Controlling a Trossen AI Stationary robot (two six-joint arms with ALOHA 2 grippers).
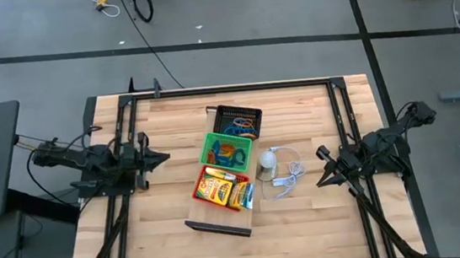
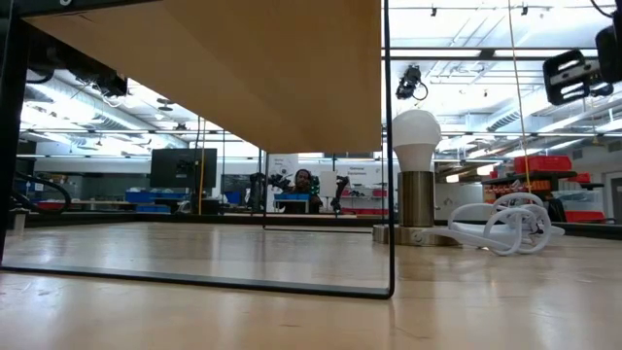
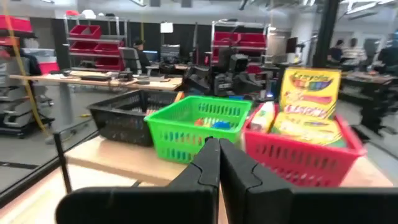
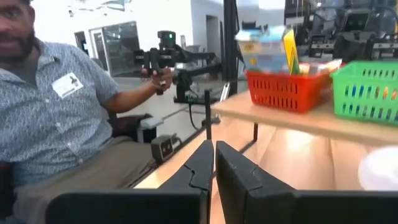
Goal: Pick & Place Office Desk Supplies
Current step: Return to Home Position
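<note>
Three mesh trays stand in a row on a raised pale board (image 1: 206,214) in the middle of the table. The black tray (image 1: 238,113) and the green tray (image 1: 211,139) hold small coloured loops (image 1: 229,153). In the red tray (image 1: 220,204) yellow and green crayon boxes (image 3: 309,93) stand on end. My left gripper (image 1: 163,158) is shut and level at the table's left, pointing at the trays with nothing in it. At the table's right my right gripper (image 1: 321,156) is shut too, raised, level and empty.
A white bulb on a small stand (image 1: 267,161) and its coiled white cable (image 1: 290,178) lie between the trays and my right gripper. A black frame (image 1: 226,89) runs round the table. In the right wrist view a person (image 4: 56,93) sits beyond the table.
</note>
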